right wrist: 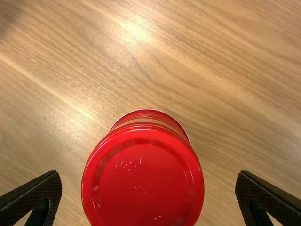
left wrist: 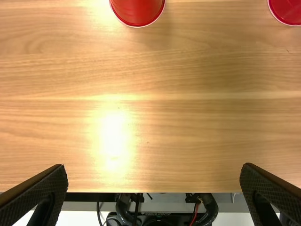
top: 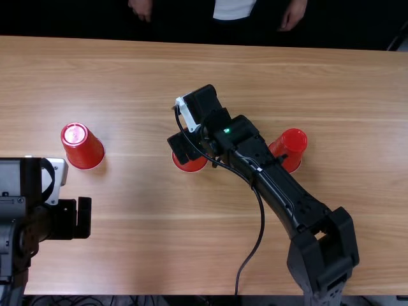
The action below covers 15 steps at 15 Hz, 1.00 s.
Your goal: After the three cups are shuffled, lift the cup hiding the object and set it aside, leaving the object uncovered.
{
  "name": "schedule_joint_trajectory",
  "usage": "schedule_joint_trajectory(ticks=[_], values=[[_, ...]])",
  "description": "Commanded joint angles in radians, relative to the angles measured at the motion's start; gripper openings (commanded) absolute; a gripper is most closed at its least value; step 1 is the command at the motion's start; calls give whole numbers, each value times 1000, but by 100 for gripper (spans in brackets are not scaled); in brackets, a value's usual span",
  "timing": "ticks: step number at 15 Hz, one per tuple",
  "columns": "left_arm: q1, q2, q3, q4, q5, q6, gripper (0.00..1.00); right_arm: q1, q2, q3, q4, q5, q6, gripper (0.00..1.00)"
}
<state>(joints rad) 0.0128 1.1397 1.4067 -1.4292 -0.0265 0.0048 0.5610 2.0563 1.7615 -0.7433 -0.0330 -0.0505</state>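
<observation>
Middle cup point(top: 190, 164): where is it sitting, and what are your jaws doing?

— It is standing upside down on the table point(top: 204, 76), between the left cup point(top: 81, 146) and the right cup point(top: 288, 150). Your right gripper point(right wrist: 146, 179) is hovering over it, fingers spread wide to either side and not touching it. Your left gripper point(left wrist: 153, 168) is hanging at the table's near edge, jaws apart too.
</observation>
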Motion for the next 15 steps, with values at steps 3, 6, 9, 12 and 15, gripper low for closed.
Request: schedule_joint_trajectory(ticks=[3, 6, 9, 12, 15], values=[[-10, 9, -11, 1, 1, 14, 100, 7, 48, 16, 0, 11, 1, 92], [-10, 8, -20, 1, 1, 14, 100, 7, 73, 18, 2, 11, 1, 69], [-8, 6, -26, 1, -1, 14, 100, 8, 73, 10, 0, 11, 1, 33], [-10, 6, -32, 1, -1, 14, 100, 11, 70, 0, -1, 4, 3, 0], [-10, 6, -38, 1, -1, 12, 100, 8, 30, -11, 0, 0, 6, 0]])
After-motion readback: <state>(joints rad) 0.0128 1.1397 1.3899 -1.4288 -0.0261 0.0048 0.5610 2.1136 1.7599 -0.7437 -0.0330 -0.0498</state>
